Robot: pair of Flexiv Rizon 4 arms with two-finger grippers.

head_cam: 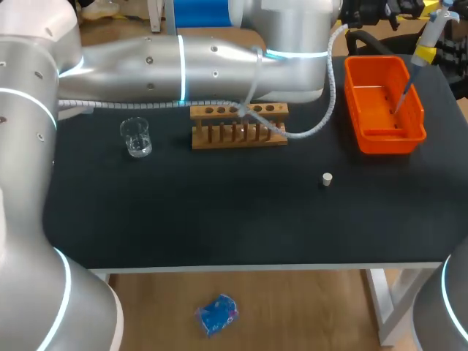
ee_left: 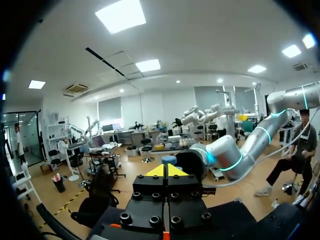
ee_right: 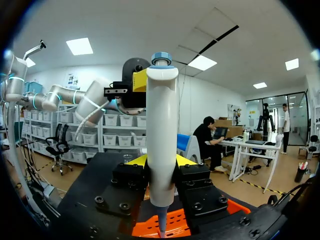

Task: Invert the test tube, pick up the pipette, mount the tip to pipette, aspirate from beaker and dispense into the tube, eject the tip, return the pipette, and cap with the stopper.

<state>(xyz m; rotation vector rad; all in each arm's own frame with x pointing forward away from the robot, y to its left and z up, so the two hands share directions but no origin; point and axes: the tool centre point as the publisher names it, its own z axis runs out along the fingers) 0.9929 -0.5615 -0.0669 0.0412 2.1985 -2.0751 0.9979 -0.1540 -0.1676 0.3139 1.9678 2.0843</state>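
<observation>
Right wrist view shows the right gripper (ee_right: 161, 161) clamped on the pipette (ee_right: 161, 125), one yellow-tipped finger on each side of its white body. The pipette's slender point hangs into the orange bin (ee_right: 175, 225) at the far right corner of the table (head_cam: 219, 219). I judge the task to be at the tip-ejecting step, though I cannot tell whether a tip is on the point.

Two steps look left to do: returning the pipette and capping the tube. The stopper (head_cam: 327, 179) lies loose on the surface, right of middle.

The left gripper (ee_left: 167, 170) has its fingertips pressed together on nothing and points out past the table.

The beaker (head_cam: 136, 137) stands toward the left edge, and I cannot tell whether it holds liquid. The wooden rack (head_cam: 239, 126) stands mid-table toward the far edge, and I cannot make out the test tube there. The bin shows only the pipette's point reaching into it.
</observation>
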